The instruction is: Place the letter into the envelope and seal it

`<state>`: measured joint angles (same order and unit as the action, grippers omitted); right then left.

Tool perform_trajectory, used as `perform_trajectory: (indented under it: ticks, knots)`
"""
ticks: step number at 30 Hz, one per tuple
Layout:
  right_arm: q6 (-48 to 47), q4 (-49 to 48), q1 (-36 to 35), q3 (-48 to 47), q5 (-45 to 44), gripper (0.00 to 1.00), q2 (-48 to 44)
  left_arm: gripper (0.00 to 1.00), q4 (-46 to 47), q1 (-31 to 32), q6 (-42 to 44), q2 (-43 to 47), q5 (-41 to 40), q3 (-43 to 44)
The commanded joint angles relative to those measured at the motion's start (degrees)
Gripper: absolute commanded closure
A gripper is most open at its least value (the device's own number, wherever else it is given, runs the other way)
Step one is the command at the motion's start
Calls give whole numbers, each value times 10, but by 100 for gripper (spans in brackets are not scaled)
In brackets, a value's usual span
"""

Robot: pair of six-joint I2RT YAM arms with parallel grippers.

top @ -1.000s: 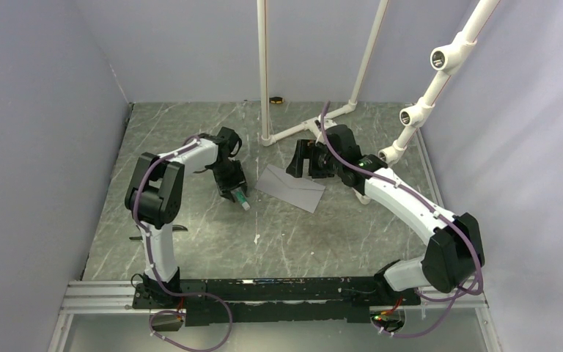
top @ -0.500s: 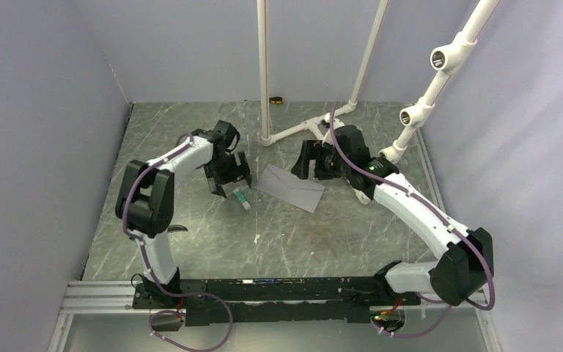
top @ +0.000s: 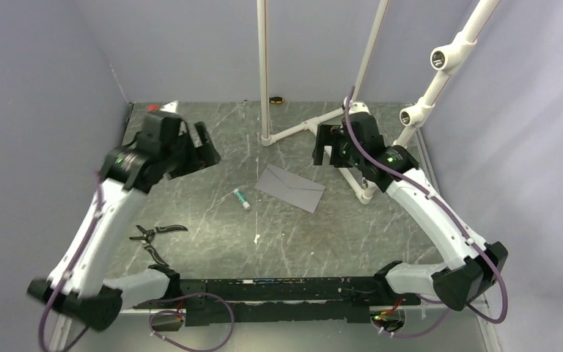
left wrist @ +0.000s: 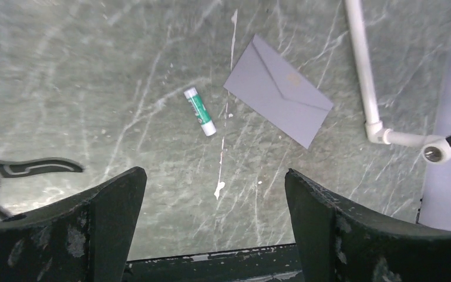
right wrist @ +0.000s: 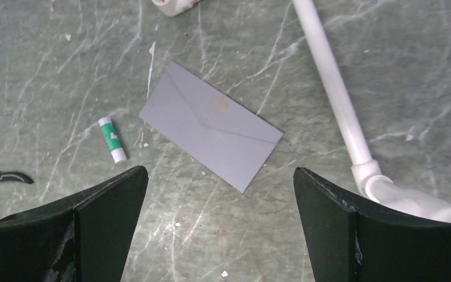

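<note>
The grey envelope (top: 290, 188) lies flat mid-table with its pointed flap folded down and a faint stain on the flap. It also appears in the left wrist view as envelope (left wrist: 279, 100) and in the right wrist view as envelope (right wrist: 211, 126). The letter is out of view. My left gripper (top: 207, 152) hangs high over the back left, open and empty (left wrist: 212, 172). My right gripper (top: 328, 152) hovers above and behind the envelope's right end, open and empty (right wrist: 220, 170).
A green-and-white glue stick (top: 242, 199) lies just left of the envelope. Black pliers (top: 154, 235) rest near the left front. White pipe frame (top: 300, 128) stands behind the envelope, its foot (right wrist: 335, 88) to the right. A small yellow-black object (top: 276, 99) sits at the back wall.
The left gripper let go of the glue stick, opened and rose back to the left. The right gripper rose higher from its hover near the envelope's far edge, moving back and right, and opened wider.
</note>
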<state>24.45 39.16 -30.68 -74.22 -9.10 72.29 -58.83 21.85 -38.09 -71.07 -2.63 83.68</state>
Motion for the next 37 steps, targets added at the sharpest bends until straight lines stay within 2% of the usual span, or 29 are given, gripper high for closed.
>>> perform_trajectory:
  ticks: [1,5,11,18,28,37]
  knots:
    - [-1,59,0,-61,-63,0,-48,7,-60,2,26,106,-88,23]
    - [-3,53,-5,-73,-79,0,-96,7,-103,2,36,176,-127,46]
    - [-2,91,-5,-112,-94,0,-135,7,-149,2,34,223,-159,95]
    - [12,137,-5,-156,0,0,-167,7,-225,2,42,221,-183,180]
    - [20,115,-5,-135,60,0,-224,7,-234,2,36,240,-169,178]
    - [25,103,-5,-128,60,0,-248,7,-241,2,32,246,-165,182]
